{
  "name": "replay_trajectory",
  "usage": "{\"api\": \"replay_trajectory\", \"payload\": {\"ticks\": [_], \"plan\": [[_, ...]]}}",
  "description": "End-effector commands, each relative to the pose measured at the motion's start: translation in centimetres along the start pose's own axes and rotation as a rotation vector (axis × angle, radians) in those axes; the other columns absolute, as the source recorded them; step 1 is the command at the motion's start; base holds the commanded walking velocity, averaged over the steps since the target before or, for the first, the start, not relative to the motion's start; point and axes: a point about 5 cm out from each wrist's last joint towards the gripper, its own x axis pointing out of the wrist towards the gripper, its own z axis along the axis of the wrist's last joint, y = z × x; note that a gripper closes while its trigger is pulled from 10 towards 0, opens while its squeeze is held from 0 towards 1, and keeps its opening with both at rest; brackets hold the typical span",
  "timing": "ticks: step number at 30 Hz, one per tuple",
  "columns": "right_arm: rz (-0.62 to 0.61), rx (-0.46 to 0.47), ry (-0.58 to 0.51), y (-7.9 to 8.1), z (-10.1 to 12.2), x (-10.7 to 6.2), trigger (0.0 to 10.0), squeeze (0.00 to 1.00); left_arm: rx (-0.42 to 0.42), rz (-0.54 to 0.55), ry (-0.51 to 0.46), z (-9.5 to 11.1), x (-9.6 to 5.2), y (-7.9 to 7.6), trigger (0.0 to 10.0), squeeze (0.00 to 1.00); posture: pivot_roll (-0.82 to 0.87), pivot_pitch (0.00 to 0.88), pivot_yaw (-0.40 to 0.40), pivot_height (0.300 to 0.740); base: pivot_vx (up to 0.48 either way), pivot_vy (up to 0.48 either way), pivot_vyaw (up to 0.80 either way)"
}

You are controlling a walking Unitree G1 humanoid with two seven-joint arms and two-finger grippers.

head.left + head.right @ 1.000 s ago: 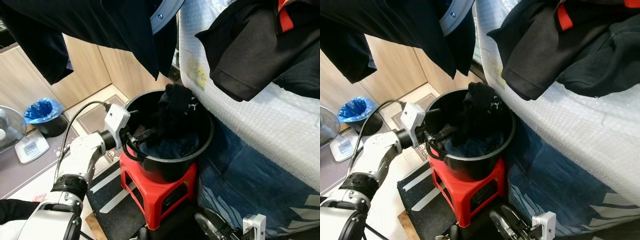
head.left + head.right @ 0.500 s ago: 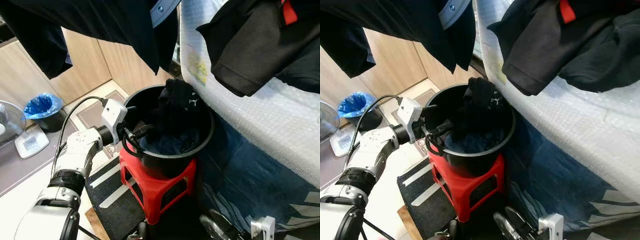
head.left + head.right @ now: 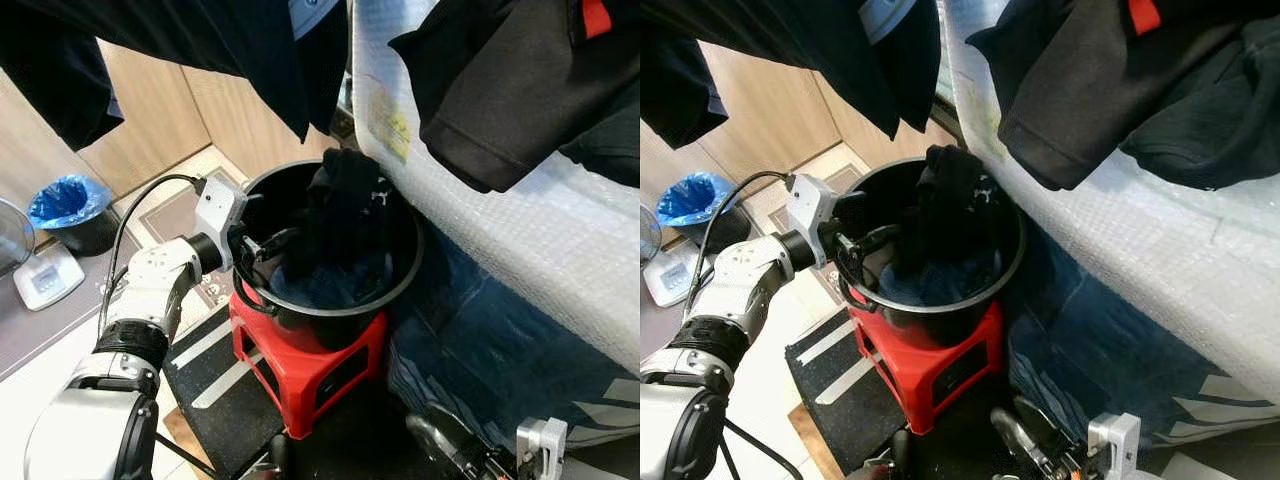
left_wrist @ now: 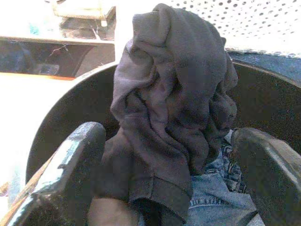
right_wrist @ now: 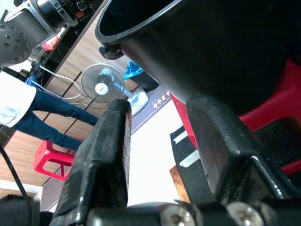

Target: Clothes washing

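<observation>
A black bucket (image 3: 345, 325) stands on a red stool (image 3: 310, 365). A black garment (image 3: 345, 200) is heaped against its far wall, over blue jeans (image 3: 335, 285) at the bottom. My left gripper (image 3: 268, 245) reaches over the bucket's left rim, open, its fingers pointing at the garment. In the left wrist view the garment (image 4: 174, 94) hangs between the spread fingers (image 4: 80, 155), above the jeans (image 4: 221, 197); I cannot tell whether they touch it. My right gripper (image 3: 1025, 430) hangs low by the stool, open and holding nothing, facing the bucket's outer wall (image 5: 225, 52).
Dark shirts (image 3: 250, 50) hang overhead. A black top (image 3: 500, 90) lies on a bubble-wrapped bulk (image 3: 560, 230) to the right. A blue-lined bin (image 3: 70, 205), a scale (image 3: 40, 280) and a fan (image 5: 104, 84) stand left. A person (image 5: 28, 113) stands beyond the fan.
The head view has shifted a little. My left gripper stays at the bucket's left rim, open, with hardly any movement relative to the bucket. The garment has not moved.
</observation>
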Motion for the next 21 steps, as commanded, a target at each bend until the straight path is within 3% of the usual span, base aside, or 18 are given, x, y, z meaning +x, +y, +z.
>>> {"api": "replay_trajectory", "payload": {"ticks": [1,17,18,19,21], "plan": [[-0.016,0.018,0.016,0.1,-0.4,-0.3,10.0,0.00,0.004,-0.001,-0.003,-0.4,-0.5,-0.1,10.0,0.00,-0.12,0.368,0.072,0.740,0.000,0.000,0.00],[-0.020,0.025,0.022,0.2,-0.2,-0.3,10.0,0.00,0.005,0.001,-0.004,-0.4,-0.4,0.0,10.0,0.00,-0.12,0.368,0.072,0.740,0.000,0.000,0.00],[-0.021,0.022,0.018,0.2,-0.2,-0.2,10.0,0.00,0.009,0.001,-0.017,-0.5,-0.4,-0.3,10.0,0.00,-0.12,0.353,0.078,0.740,0.000,0.000,0.00],[-0.069,-0.012,-0.016,-1.2,-0.2,1.0,10.0,0.00,0.032,0.045,-0.083,-0.5,-0.3,-1.8,10.0,0.00,-0.10,0.233,0.093,0.740,0.000,0.000,0.00],[-0.121,-0.050,-0.053,-2.8,-0.2,2.7,10.0,0.00,0.055,0.109,-0.174,-0.3,-0.5,-3.7,10.0,0.00,-0.09,0.221,0.095,0.740,0.000,0.000,0.00]]}}
